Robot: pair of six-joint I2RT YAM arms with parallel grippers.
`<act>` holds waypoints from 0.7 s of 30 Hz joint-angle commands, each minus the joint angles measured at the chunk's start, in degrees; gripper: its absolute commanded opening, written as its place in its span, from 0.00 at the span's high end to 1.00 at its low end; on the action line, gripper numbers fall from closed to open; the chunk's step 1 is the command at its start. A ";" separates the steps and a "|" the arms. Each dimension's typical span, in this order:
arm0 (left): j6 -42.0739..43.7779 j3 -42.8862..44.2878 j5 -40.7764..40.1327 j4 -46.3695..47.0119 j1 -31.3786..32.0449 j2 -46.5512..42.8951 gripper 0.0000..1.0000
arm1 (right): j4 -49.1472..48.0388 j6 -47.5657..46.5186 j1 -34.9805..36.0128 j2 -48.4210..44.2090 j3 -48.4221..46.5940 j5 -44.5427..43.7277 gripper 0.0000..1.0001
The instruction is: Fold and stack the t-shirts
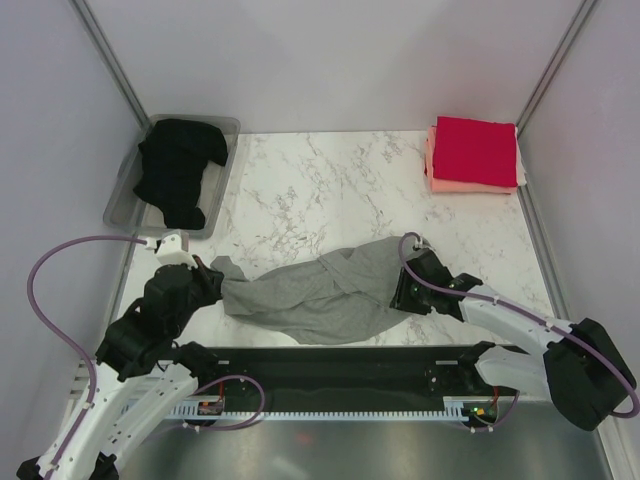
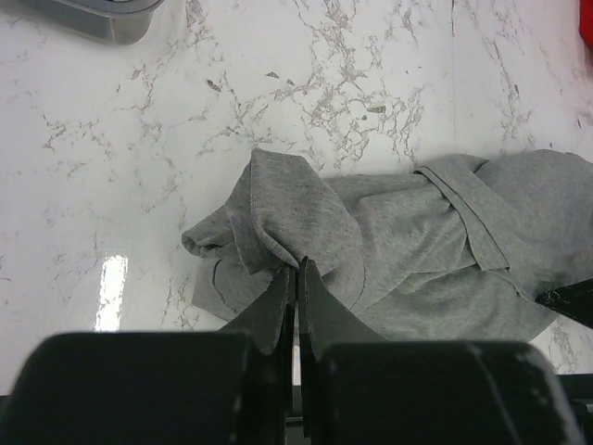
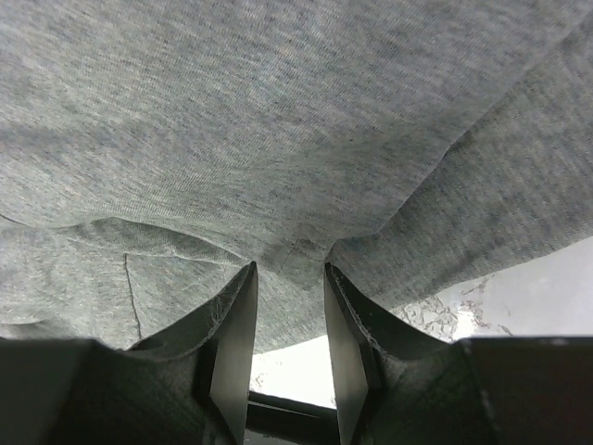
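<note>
A heather-grey t-shirt (image 1: 320,295) lies bunched and stretched across the near middle of the marble table. My left gripper (image 1: 210,283) is shut on its left end; in the left wrist view the closed fingertips (image 2: 296,269) pinch a fold of the grey cloth (image 2: 398,241). My right gripper (image 1: 405,290) is closing on the shirt's right end. There the grey cloth (image 3: 278,139) fills the right wrist view, and some of it is between the part-open jaws (image 3: 289,269), down at the table. A black t-shirt (image 1: 180,170) lies in the bin. A red folded shirt (image 1: 475,150) sits on a salmon-pink one (image 1: 450,185) at the far right.
A clear plastic bin (image 1: 120,195) stands at the far left edge of the table; its corner (image 2: 93,19) shows in the left wrist view. Grey walls close in both sides. A black rail (image 1: 330,365) runs along the near edge between the arm bases.
</note>
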State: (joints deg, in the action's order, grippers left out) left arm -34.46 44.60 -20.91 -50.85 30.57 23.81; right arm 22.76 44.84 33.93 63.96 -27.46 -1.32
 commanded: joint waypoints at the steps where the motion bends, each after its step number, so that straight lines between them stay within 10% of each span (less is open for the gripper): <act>1: -1.14 -0.13 -1.42 2.07 -0.07 -0.43 0.98 | -2.28 0.51 0.52 1.07 -0.93 -0.44 0.58; 15: -1.14 -0.21 -1.24 2.16 -0.07 -0.26 0.98 | -1.94 0.60 0.87 0.46 -1.88 -0.43 0.98; 21: 0.61 1.36 -1.24 2.51 -0.07 2.02 0.98 | 7.19 -0.54 0.52 -4.72 -14.58 -3.77 1.00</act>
State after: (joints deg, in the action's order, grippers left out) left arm -34.44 44.60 -20.91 -50.74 30.57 24.10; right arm 26.39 45.19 34.39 63.00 -31.46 -1.85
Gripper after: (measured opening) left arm 0.028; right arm 0.007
